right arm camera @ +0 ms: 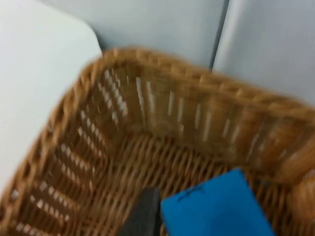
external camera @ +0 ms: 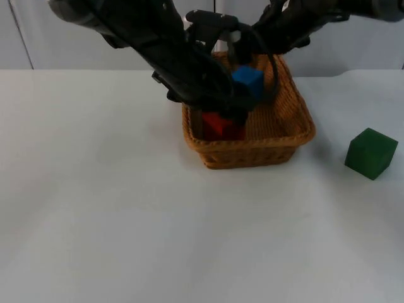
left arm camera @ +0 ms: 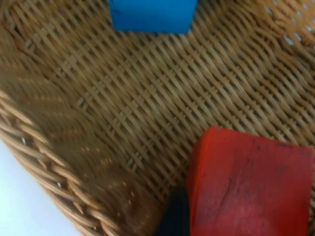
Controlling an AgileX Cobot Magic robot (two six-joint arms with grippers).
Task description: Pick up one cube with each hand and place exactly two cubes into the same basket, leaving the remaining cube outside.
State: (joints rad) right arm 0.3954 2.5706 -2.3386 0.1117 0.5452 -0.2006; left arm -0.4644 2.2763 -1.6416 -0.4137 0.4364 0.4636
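A woven wicker basket [external camera: 278,136] stands at the middle back of the table. My left gripper [external camera: 222,120] reaches down into it, part open at the red cube [external camera: 218,125]. In the left wrist view the red cube [left arm camera: 251,187] sits against a black fingertip [left arm camera: 174,216], low in the basket. My right gripper [external camera: 243,71] hangs over the far part of the basket, part open near the blue cube [external camera: 248,81]. The right wrist view has the blue cube [right arm camera: 214,209] beside a fingertip [right arm camera: 145,211]. The blue cube [left arm camera: 150,14] is also in the left wrist view. The green cube [external camera: 370,153] rests on the table, right of the basket.
Both arms cross above the basket's back half. The grey partition wall [external camera: 76,38] runs right behind the basket. White table [external camera: 126,221] spreads to the left and the front.
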